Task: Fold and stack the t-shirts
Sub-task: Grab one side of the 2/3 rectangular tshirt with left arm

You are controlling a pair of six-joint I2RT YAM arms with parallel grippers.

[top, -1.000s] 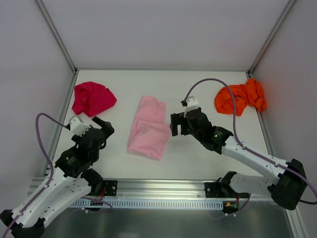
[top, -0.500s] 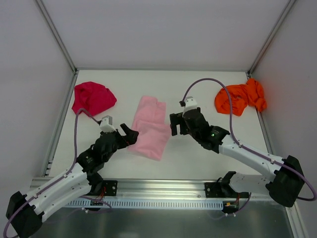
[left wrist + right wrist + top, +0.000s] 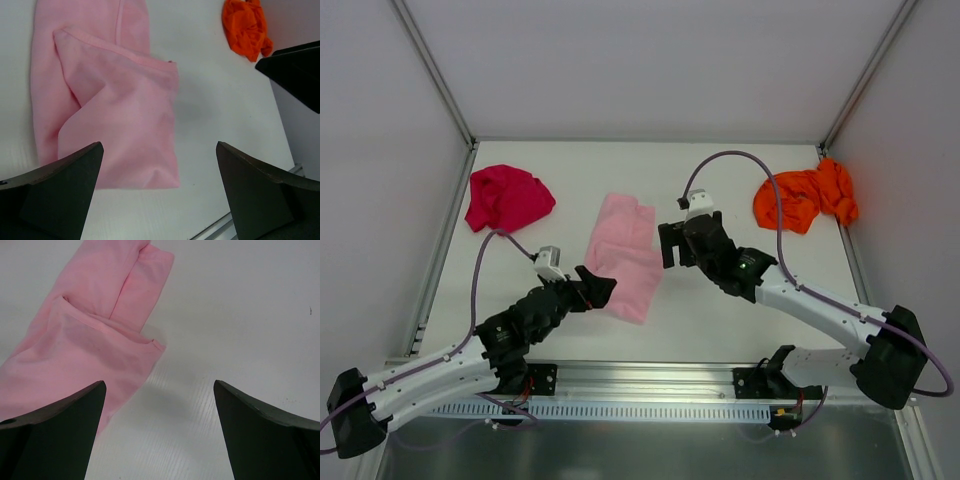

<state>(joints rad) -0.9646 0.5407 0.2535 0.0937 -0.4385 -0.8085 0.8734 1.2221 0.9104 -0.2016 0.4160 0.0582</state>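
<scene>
Where it lies at the middle of the table [image 3: 720, 170], the folded pink shirt [image 3: 623, 258] runs 12 to 6 o'clock, narrow end at 12. Three shirts: one pink, one red shirt [image 3: 507, 198] crumpled at 10, one orange shirt [image 3: 805, 197] at 2. The left gripper [image 3: 596, 287] is at pink's 7, the right gripper [image 3: 667, 247] at its 3, both with jaws apart and empty.

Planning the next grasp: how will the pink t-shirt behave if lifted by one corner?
Probably floppy: the pink t-shirt lies in soft overlapping folds, so it would likely drape and unfold. Likely light, being thin cloth lying flat. Pushed, it would probably bunch rather than slide.
</scene>
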